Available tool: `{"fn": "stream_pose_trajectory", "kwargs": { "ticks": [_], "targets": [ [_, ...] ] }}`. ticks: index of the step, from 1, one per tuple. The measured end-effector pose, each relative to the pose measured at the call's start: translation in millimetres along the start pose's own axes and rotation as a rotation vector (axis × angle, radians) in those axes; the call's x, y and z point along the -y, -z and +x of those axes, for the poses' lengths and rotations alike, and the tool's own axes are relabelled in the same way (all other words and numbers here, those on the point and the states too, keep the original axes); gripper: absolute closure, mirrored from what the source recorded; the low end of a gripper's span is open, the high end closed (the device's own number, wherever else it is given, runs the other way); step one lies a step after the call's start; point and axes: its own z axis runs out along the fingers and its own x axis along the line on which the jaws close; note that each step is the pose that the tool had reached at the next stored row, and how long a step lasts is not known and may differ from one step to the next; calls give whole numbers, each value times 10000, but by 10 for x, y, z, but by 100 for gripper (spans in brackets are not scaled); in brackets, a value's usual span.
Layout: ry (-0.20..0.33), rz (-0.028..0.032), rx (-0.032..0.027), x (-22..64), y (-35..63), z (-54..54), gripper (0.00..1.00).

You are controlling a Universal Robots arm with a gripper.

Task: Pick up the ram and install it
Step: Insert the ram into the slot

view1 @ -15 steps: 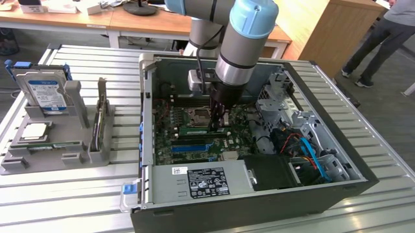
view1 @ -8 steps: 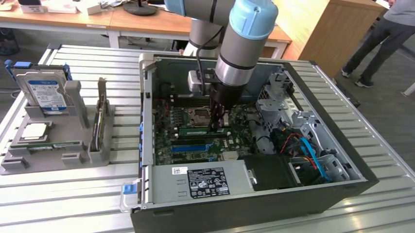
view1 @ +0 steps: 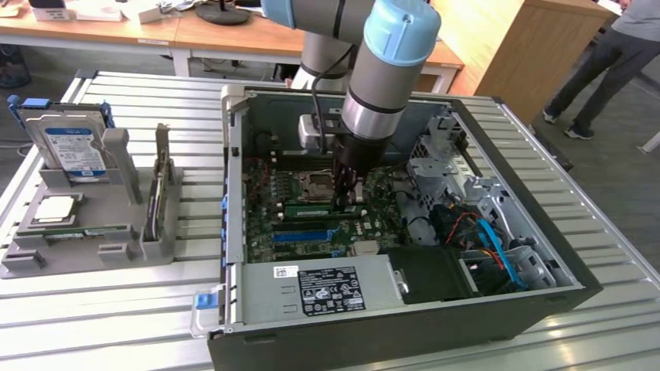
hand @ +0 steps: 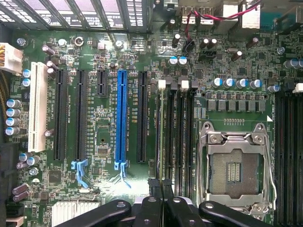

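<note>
The ram point(view1: 314, 209) is a thin green stick standing on edge in a black memory slot, just beside the empty CPU socket point(view1: 312, 182) inside the open computer case. My gripper point(view1: 347, 202) reaches straight down onto it, its fingers shut on the stick's top edge near one end. In the wrist view the two black fingertips point(hand: 154, 185) are pressed together in my gripper point(hand: 161, 183). They line up with the ram point(hand: 163, 132), seen edge-on as a pale line running away from them along its slot, between the blue slot point(hand: 121, 118) and the CPU socket point(hand: 234, 165).
The case wall point(view1: 235, 178) and the power supply point(view1: 320, 290) hem in the motherboard; drive cage and cables point(view1: 474, 224) lie at the exterior view's right. A grey holder point(view1: 73, 259) at the exterior view's left carries a hard drive point(view1: 70, 147), a processor and a card. A person stands far right.
</note>
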Motion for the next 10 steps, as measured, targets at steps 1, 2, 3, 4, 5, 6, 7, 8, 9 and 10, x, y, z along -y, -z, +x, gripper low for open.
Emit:
{"fn": "stream_pose_trajectory", "kwargs": {
  "ticks": [1, 2, 3, 4, 5, 6, 7, 8, 9, 10],
  "targets": [
    [0, 0, 0, 0, 0, 0, 88],
    [0, 1, 2, 0, -1, 0, 88],
    [0, 0, 2, 0, -1, 0, 88],
    [0, 0, 2, 0, -1, 0, 88],
    [0, 1, 2, 0, -1, 0, 88],
    [0, 1, 3, 0, -1, -1, 87],
    [0, 1, 3, 0, -1, 0, 87],
    [0, 2, 3, 0, -1, 0, 82],
    [0, 1, 3, 0, -1, -1, 82],
    [0, 2, 3, 0, -1, -1, 75]
  ]
}}
